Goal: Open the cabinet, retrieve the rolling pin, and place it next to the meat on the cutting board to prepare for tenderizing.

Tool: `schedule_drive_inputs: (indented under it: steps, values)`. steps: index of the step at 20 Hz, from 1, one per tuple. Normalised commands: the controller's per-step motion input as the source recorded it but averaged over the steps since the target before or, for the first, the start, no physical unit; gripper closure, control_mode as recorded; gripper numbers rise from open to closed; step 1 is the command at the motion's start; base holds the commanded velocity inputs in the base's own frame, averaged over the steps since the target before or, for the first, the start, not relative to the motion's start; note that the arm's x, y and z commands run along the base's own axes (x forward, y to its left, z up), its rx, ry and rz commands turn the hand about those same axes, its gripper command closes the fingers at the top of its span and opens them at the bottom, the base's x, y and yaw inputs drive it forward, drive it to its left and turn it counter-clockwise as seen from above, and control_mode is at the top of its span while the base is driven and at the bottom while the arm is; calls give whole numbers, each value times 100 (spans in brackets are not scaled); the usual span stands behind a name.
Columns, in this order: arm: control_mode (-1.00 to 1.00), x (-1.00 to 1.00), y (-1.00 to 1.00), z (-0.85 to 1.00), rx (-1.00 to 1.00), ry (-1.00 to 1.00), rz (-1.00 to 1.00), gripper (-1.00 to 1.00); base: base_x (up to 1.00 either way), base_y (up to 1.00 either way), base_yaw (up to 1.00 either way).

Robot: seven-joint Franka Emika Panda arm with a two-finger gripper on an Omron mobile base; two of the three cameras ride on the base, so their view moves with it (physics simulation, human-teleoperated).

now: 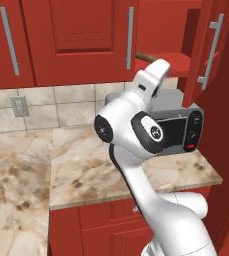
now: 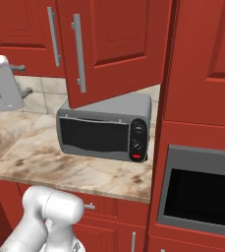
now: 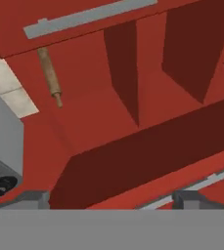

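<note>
While the arm is raised toward the cabinet (image 1: 186,45), its right door (image 1: 211,50) is seen swung open in the left base view, with the left door (image 1: 76,40) closed beside it. On the red inner shelf (image 1: 178,62), a brown end of the rolling pin (image 1: 145,56) is glimpsed just left of the raised white hand. Below the cabinet, a grey toaster oven (image 2: 104,129) is set on the marbled bench (image 2: 74,170). In the hand view, the rolling pin (image 3: 50,75) is shown lying on the shelf floor, beneath a silver bar handle (image 3: 89,17). The fingers (image 3: 35,197) are set well apart, released, and nothing is held; their tips are barely visible, so the width is perhaps uncertain.
</note>
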Motion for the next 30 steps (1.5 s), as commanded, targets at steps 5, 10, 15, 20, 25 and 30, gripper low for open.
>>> schedule_drive_inputs:
  steps: [5, 10, 15, 20, 25, 30]
  values:
    - [-100, 31, -24, 0, -2, 12, -13, -100, 0, 0, 0]
    - [-100, 21, -38, 0, 0, 8, -8, -100, 0, 0, 0]
    - [-100, 20, -36, -1, 0, 7, -5, -100, 0, 0, 0]
    - [-100, 26, -32, -3, 0, 7, -1, -100, 0, 0, 0]
    - [-100, 17, -38, -4, 0, 6, 0, -100, 0, 0, 0]
    - [-100, 3, -44, -1, 0, 4, 0, -100, 0, 0, 0]
